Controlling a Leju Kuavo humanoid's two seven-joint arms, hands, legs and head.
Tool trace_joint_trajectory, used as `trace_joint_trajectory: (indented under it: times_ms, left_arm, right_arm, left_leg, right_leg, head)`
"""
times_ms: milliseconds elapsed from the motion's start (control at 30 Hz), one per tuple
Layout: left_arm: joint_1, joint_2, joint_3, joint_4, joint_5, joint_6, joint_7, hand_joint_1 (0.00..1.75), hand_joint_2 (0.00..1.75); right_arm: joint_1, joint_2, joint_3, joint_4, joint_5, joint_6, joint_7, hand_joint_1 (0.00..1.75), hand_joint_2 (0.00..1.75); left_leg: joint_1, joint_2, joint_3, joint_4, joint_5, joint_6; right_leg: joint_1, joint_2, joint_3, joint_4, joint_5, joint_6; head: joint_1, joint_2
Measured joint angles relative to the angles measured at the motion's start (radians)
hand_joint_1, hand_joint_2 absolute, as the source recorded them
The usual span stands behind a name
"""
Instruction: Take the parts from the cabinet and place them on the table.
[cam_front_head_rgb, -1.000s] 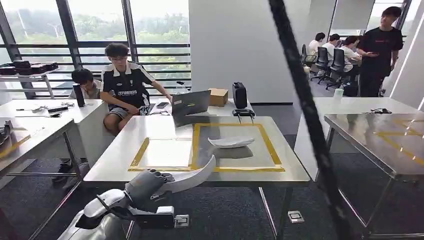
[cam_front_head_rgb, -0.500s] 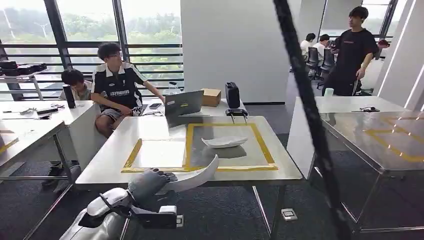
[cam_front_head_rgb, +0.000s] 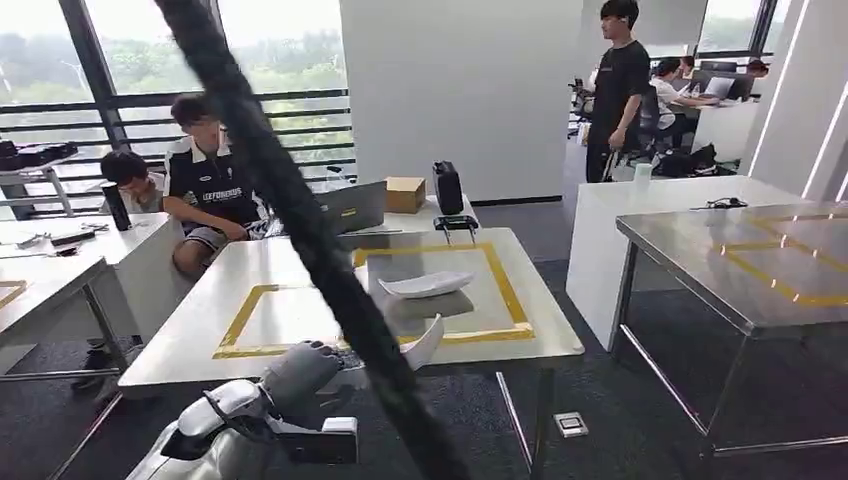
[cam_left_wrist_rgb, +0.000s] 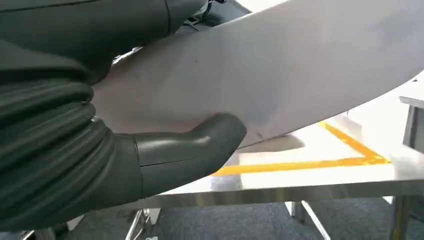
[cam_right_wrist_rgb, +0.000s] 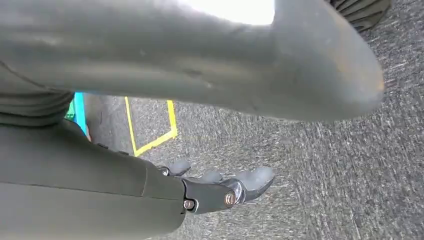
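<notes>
White bench (cam_front_head_rgb: 300, 270) marked with two adjoining yellow-tape rectangles (cam_front_head_rgb: 495, 275). A white curved part (cam_front_head_rgb: 425, 285) lies inside the right-hand rectangle. At the far edge stand a grey laptop (cam_front_head_rgb: 355, 207), a cardboard box (cam_front_head_rgb: 405, 193) and a black case (cam_front_head_rgb: 447, 187).

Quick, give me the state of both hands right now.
Left hand: holding a white curved part, thumb pressed against it.
Right hand: holds nothing, fingers look apart, hanging over the carpet.
</notes>
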Motion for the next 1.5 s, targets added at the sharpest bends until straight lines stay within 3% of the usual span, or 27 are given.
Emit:
trace_joint_trajectory:
  times_ms: [67, 100, 133, 233, 300, 333, 400, 433, 467, 500, 567, 600, 633, 667, 833, 900, 933, 1000, 1033, 1067, 1100, 1167, 1200, 1233, 1333, 1400, 1500]
  left_arm:
    - [0.000, 0.003, 0.000, -0.002, 0.000, 0.000, 0.000, 1.75, 1.75]
    - [-0.001, 0.008, 0.000, -0.002, 0.000, 0.001, 0.001, 1.75, 1.75]
    - [-0.002, 0.010, 0.000, -0.003, 0.001, 0.002, 0.001, 1.75, 1.75]
    - [-0.001, 0.012, 0.000, -0.004, -0.002, 0.009, 0.011, 1.75, 1.75]
    - [-0.001, 0.016, 0.000, -0.008, -0.004, 0.010, 0.018, 1.75, 1.75]
    - [-0.004, 0.016, 0.000, -0.008, -0.004, 0.012, 0.018, 1.75, 1.75]
    - [0.001, 0.015, -0.001, -0.008, -0.005, 0.012, 0.018, 1.75, 1.75]
    - [0.005, 0.015, -0.001, -0.008, -0.005, 0.012, 0.018, 1.75, 1.75]
    - [0.007, 0.015, -0.001, -0.008, -0.006, 0.012, 0.019, 1.75, 1.75]
    - [0.008, 0.015, -0.001, -0.008, -0.009, 0.013, 0.021, 1.75, 1.75]
    - [0.007, 0.017, -0.001, -0.008, -0.011, 0.019, 0.029, 1.75, 1.75]
    - [0.007, 0.018, -0.001, -0.008, -0.012, 0.022, 0.033, 1.75, 1.75]
    - [0.005, 0.020, -0.001, -0.005, -0.014, 0.027, 0.037, 1.75, 1.75]
    - [0.005, 0.024, -0.001, -0.003, -0.020, 0.031, 0.039, 1.75, 1.75]
    - [0.006, 0.027, -0.001, 0.000, -0.024, 0.034, 0.042, 1.75, 1.75]
    - [0.006, 0.031, -0.001, 0.005, -0.031, 0.041, 0.045, 1.75, 1.75]
    - [0.004, 0.058, -0.001, 0.012, -0.046, 0.063, 0.060, 1.75, 1.75]
    - [0.013, 0.071, -0.001, 0.021, -0.053, 0.066, 0.068, 1.75, 1.75]
    - [0.020, 0.079, -0.001, 0.026, -0.056, 0.069, 0.073, 1.75, 1.75]
    - [0.023, 0.087, -0.002, 0.031, -0.060, 0.070, 0.075, 1.75, 1.75]
    - [0.023, 0.094, -0.002, 0.035, -0.063, 0.071, 0.077, 1.75, 1.75]
    - [0.020, 0.109, -0.001, 0.040, -0.063, 0.074, 0.078, 1.75, 1.75]
    - [0.017, 0.115, -0.002, 0.045, -0.063, 0.076, 0.080, 1.75, 1.75]
    - [0.016, 0.116, -0.002, 0.047, -0.066, 0.077, 0.081, 1.75, 1.75]
    - [0.018, 0.122, -0.001, 0.056, -0.078, 0.081, 0.090, 1.75, 1.75]
    - [0.015, 0.126, -0.001, 0.060, -0.084, 0.083, 0.094, 1.75, 1.75]
    - [0.016, 0.127, -0.001, 0.069, -0.100, 0.090, 0.103, 1.75, 1.75]
  right_arm:
    - [0.000, 0.000, 0.000, 0.000, 0.001, 0.001, 0.000, 0.00, 0.00]
    - [0.000, 0.000, 0.000, 0.000, 0.002, 0.002, -0.001, 0.00, 0.00]
    - [-0.001, 0.001, 0.000, 0.000, 0.004, 0.003, -0.001, 0.00, 0.00]
    - [-0.001, 0.000, 0.000, 0.000, 0.010, 0.004, -0.001, 0.00, 0.00]
    - [0.000, -0.002, 0.000, 0.000, 0.012, 0.004, -0.001, 0.00, 0.00]
    - [0.000, -0.002, 0.000, 0.000, 0.012, 0.004, -0.001, 0.00, 0.00]
    - [-0.001, -0.002, 0.000, 0.000, 0.012, 0.004, -0.001, 0.00, 0.00]
    - [0.000, -0.002, 0.000, 0.000, 0.012, 0.004, -0.001, 0.00, 0.00]
    - [0.001, -0.002, 0.000, 0.000, 0.012, 0.004, -0.001, 0.00, 0.00]
    - [0.002, -0.002, -0.001, 0.000, 0.014, 0.005, 0.000, 0.00, 0.00]
    - [0.002, -0.003, -0.001, 0.000, 0.019, 0.009, 0.000, 0.00, 0.00]
    - [0.001, -0.003, -0.001, 0.000, 0.020, 0.012, 0.000, 0.00, 0.00]
    - [0.001, -0.003, -0.001, 0.000, 0.022, 0.016, 0.002, 0.00, 0.00]
    - [0.000, -0.003, -0.001, 0.000, 0.029, 0.019, 0.003, 0.00, 0.00]
    - [0.000, -0.003, -0.001, 0.000, 0.031, 0.019, 0.005, 0.00, 0.00]
    - [0.000, -0.003, -0.001, 0.000, 0.039, 0.019, 0.007, 0.00, 0.00]
    - [0.001, -0.003, -0.001, 0.000, 0.051, 0.021, 0.006, 0.00, 0.00]
    - [-0.001, -0.003, 0.000, 0.000, 0.053, 0.021, 0.007, 0.00, 0.00]
    - [0.000, -0.003, 0.001, 0.000, 0.054, 0.021, 0.008, 0.00, 0.00]
    - [0.001, -0.003, 0.001, 0.000, 0.054, 0.022, 0.008, 0.00, 0.00]
    - [0.002, -0.003, 0.001, 0.000, 0.055, 0.023, 0.008, 0.00, 0.00]
    - [0.002, -0.003, 0.001, 0.000, 0.060, 0.030, 0.008, 0.00, 0.00]
    - [0.001, -0.003, 0.002, 0.000, 0.061, 0.032, 0.007, 0.00, 0.00]
    - [-0.001, -0.003, 0.002, 0.000, 0.062, 0.032, 0.006, 0.00, 0.00]
    - [-0.001, -0.003, 0.002, 0.000, 0.066, 0.034, 0.005, 0.00, 0.00]
    - [-0.001, -0.003, 0.002, 0.000, 0.069, 0.033, 0.004, 0.00, 0.00]
    - [-0.002, -0.003, 0.003, 0.000, 0.069, 0.033, 0.001, 0.00, 0.00]
  left_leg:
    - [-0.006, -0.001, 0.071, -0.180, 0.110, 0.015]
    - [-0.010, -0.001, 0.096, -0.250, 0.131, 0.023]
    - [-0.015, -0.001, 0.114, -0.269, 0.115, 0.024]
    - [-0.019, -0.003, 0.113, -0.266, 0.106, 0.034]
    - [-0.009, -0.003, 0.134, -0.285, 0.107, 0.045]
    - [-0.008, -0.002, 0.138, -0.285, 0.104, 0.052]
    - [-0.012, -0.002, 0.146, -0.285, 0.095, 0.058]
    - [-0.013, -0.003, 0.149, -0.283, 0.090, 0.058]
    - [-0.013, -0.003, 0.153, -0.280, 0.084, 0.058]
    - [-0.012, -0.003, 0.159, -0.277, 0.076, 0.056]
    - [-0.010, -0.004, 0.175, -0.268, 0.058, 0.050]
    - [-0.010, -0.004, 0.178, -0.264, 0.047, 0.044]
    - [-0.018, -0.005, 0.177, -0.258, 0.040, 0.035]
    - [-0.016, -0.006, 0.177, -0.262, 0.040, 0.031]
    - [-0.016, -0.005, 0.179, -0.261, 0.039, 0.029]
    - [-0.016, -0.004, 0.186, -0.268, 0.033, 0.019]
    - [-0.010, -0.005, 0.118, -0.127, -0.023, 0.001]
    - [-0.007, -0.005, 0.020, 0.023, -0.062, -0.004]
    - [-0.006, -0.005, -0.008, 0.049, -0.050, -0.004]
    - [-0.005, -0.005, -0.010, 0.027, -0.016, -0.003]
    - [-0.005, -0.005, 0.009, -0.037, 0.037, 0.000]
    - [-0.005, -0.005, 0.079, -0.219, 0.146, 0.008]
    - [-0.012, -0.007, 0.097, -0.244, 0.126, 0.011]
    - [-0.013, -0.007, 0.107, -0.263, 0.117, 0.020]
    - [-0.012, -0.011, 0.115, -0.270, 0.111, 0.039]
    - [-0.008, -0.010, 0.134, -0.277, 0.105, 0.052]
    - [-0.014, -0.011, 0.146, -0.277, 0.090, 0.062]
  right_leg:
    - [0.001, 0.003, 0.016, 0.000, -0.010, 0.004]
    - [0.000, 0.004, 0.019, -0.001, -0.015, 0.008]
    - [0.006, 0.006, 0.018, 0.003, -0.021, 0.016]
    - [0.002, 0.004, 0.025, -0.009, -0.026, 0.032]
    - [0.003, 0.000, 0.022, 0.013, -0.040, 0.040]
    - [0.004, -0.002, -0.006, 0.066, -0.066, 0.041]
    - [0.004, -0.003, -0.103, 0.232, -0.125, 0.045]
    - [0.004, -0.003, -0.145, 0.290, -0.134, 0.046]
    - [0.004, -0.003, -0.163, 0.299, -0.117, 0.047]
    - [0.004, -0.004, -0.157, 0.262, -0.076, 0.047]
    - [0.003, -0.009, -0.093, 0.094, 0.035, 0.046]
    - [0.002, -0.013, -0.067, 0.018, 0.062, 0.044]
    - [0.011, -0.013, -0.045, 0.005, 0.039, 0.039]
    - [0.007, -0.012, -0.048, 0.007, 0.037, 0.027]
    - [0.009, -0.012, -0.049, 0.004, 0.036, 0.025]
    - [0.011, -0.009, -0.044, 0.004, 0.030, 0.014]
    - [0.004, -0.010, -0.013, -0.005, 0.014, -0.010]
    - [0.004, -0.007, -0.002, -0.005, 0.002, -0.012]
    - [0.004, -0.005, 0.006, -0.005, -0.005, -0.011]
    - [0.004, -0.003, 0.016, -0.005, -0.011, -0.009]
    - [0.004, -0.003, 0.026, -0.004, -0.018, -0.006]
    - [0.004, -0.003, 0.046, -0.005, -0.034, 0.001]
    - [0.009, -0.002, 0.047, -0.004, -0.041, 0.009]
    - [0.009, -0.001, 0.045, -0.004, -0.044, 0.015]
    - [0.009, -0.002, 0.056, -0.007, -0.037, 0.030]
    - [0.008, -0.006, 0.031, 0.048, -0.054, 0.033]
    - [0.008, -0.007, -0.115, 0.267, -0.133, 0.039]
  head:
    - [0.000, 0.000]
    - [0.000, 0.000]
    - [0.000, 0.000]
    - [0.000, 0.000]
    - [0.001, 0.000]
    - [0.001, 0.000]
    - [0.001, 0.000]
    - [0.002, 0.000]
    - [0.001, 0.000]
    - [0.002, 0.000]
    - [0.002, 0.000]
    - [0.001, 0.000]
    - [0.002, 0.000]
    - [0.000, 0.000]
    - [-0.001, 0.000]
    - [0.000, 0.000]
    - [-0.002, 0.000]
    - [-0.002, 0.000]
    - [-0.002, 0.000]
    - [-0.002, 0.000]
    - [-0.002, 0.000]
    - [-0.002, 0.000]
    - [-0.003, 0.000]
    - [-0.004, 0.000]
    - [-0.002, 0.000]
    - [-0.002, 0.000]
    - [-0.001, 0.000]
